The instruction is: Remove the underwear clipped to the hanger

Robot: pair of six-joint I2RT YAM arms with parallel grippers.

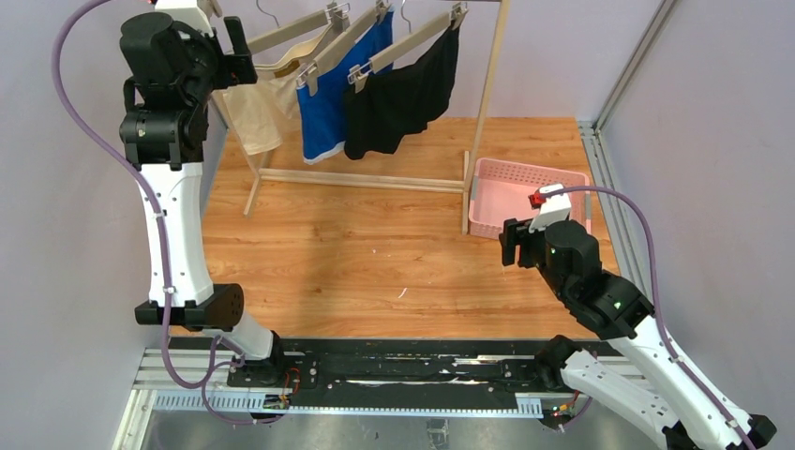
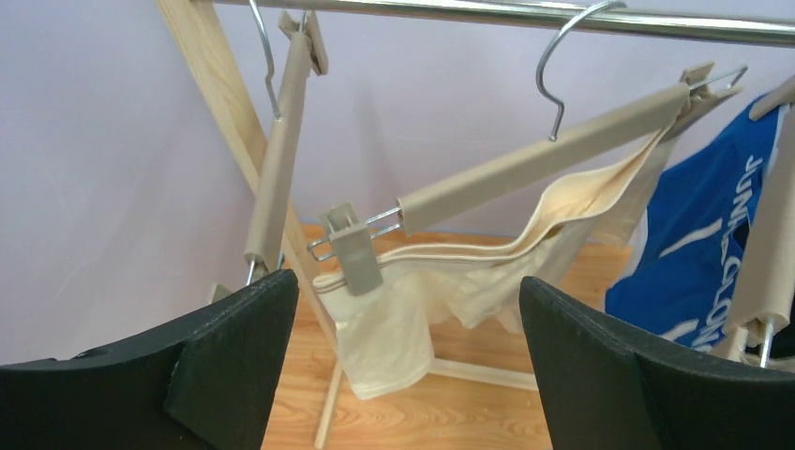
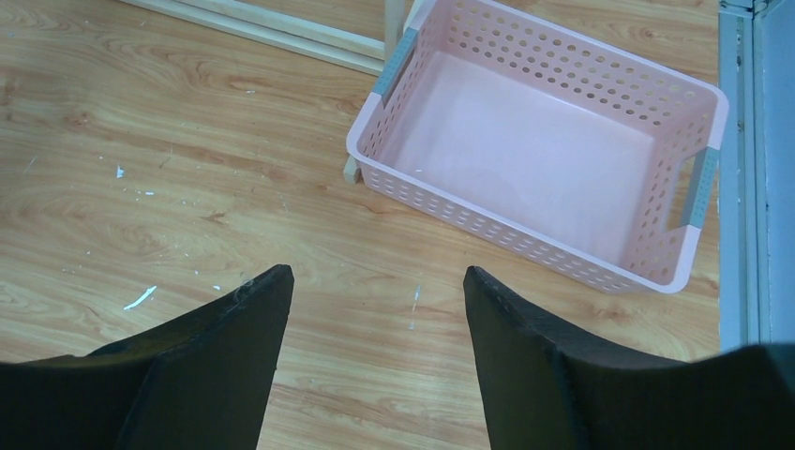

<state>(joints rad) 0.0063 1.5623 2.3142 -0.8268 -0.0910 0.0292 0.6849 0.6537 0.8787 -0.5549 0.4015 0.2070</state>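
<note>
Top view. Rack [image 1: 366,180] stands at 12 o'clock on the table [image 1: 356,262]. Three pairs hang from tilted hangers [image 1: 412,42] on its rail [image 2: 487,13]: cream briefs [image 1: 258,112] toward 11, blue briefs [image 1: 328,103] in the middle, black briefs [image 1: 403,94] toward 1. All three are clipped on; none is off yet.

Left arm is raised high at 10 o'clock. Left gripper [image 1: 236,54] sits at hanger height, just beside the cream briefs and facing them. In the wrist view its fingers [image 2: 234,356] are spread wide with nothing held between them (how near the cloth they are, I cannot tell from here).

Cream hanger [image 2: 544,141] slopes in that view, low end at 8 o'clock, high end at 2. A clip [image 2: 354,253] at the low end pinches the waistband. The band runs up to the high end, and the cloth sags between. An empty hanger [image 2: 277,150] hangs nearly vertical at 10 o'clock, beside a rack leg [image 2: 220,94]. The blue briefs show at 3 o'clock, white lettering on them.

Right arm is low at 4 o'clock. Right gripper [image 1: 511,242] hovers over bare wood, just beside the pink basket [image 1: 511,192] at 2 o'clock. In its wrist view the jaws stand apart, gripping nothing, with the basket at 1 o'clock beyond the fingertips.
</note>
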